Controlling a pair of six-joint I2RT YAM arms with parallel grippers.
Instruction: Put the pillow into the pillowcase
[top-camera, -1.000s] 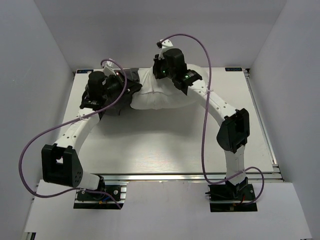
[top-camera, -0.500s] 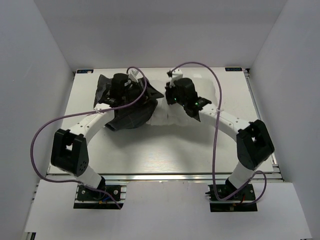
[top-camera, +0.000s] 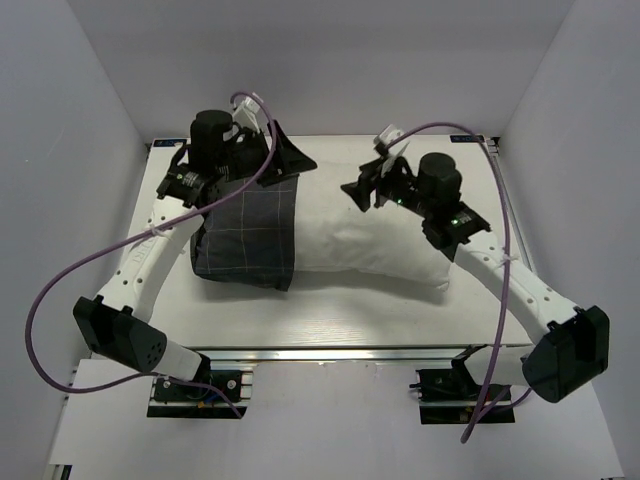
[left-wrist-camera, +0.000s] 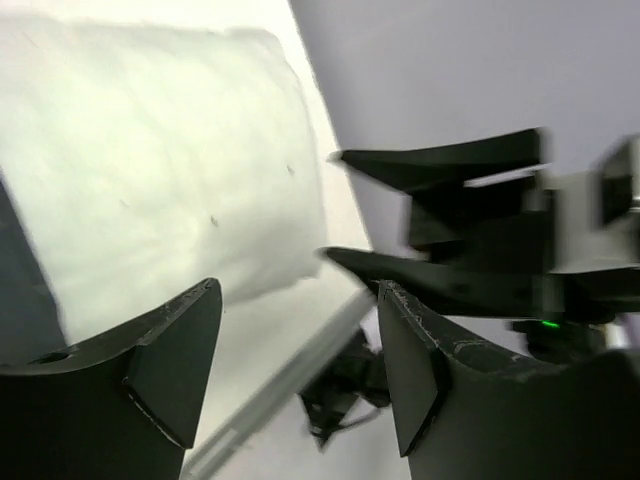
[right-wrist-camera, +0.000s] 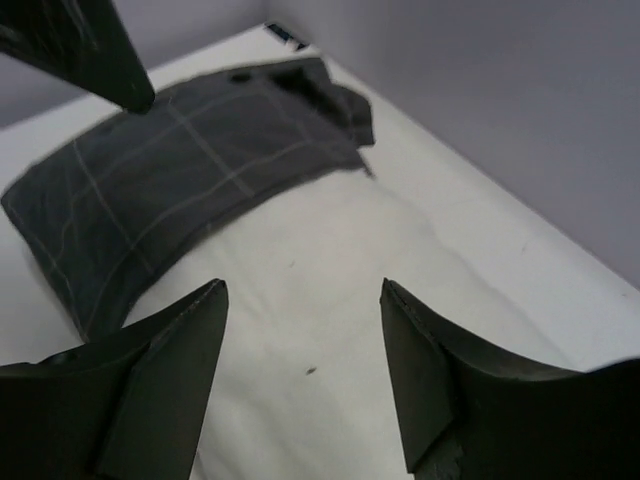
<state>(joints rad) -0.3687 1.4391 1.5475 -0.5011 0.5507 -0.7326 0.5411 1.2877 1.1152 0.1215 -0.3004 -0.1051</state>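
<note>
Now | pillow (top-camera: 370, 245) lies across mid tabletop (top-camera: 330, 318), its left end inside pillowcase (top-camera: 245, 235), right part bare | left jaws apart, holding nothing, over pillowcase's far edge | right jaws apart, holding nothing, above pillow's far side

two yam arms from overhead: the left arm (top-camera: 150, 258) and right arm (top-camera: 510, 282) share white tube links and blocky black joints (top-camera: 125, 335), each trailing a purple cable (top-camera: 32, 320). black bases (top-camera: 195, 385) sit at seven and five o'clock. a green light (top-camera: 458, 213) glows on the right wrist. the left gripper (left-wrist-camera: 297, 290) and right gripper (right-wrist-camera: 302, 285) carry matt black wedge fingers (right-wrist-camera: 160, 380), edges chipped pale.
</note>
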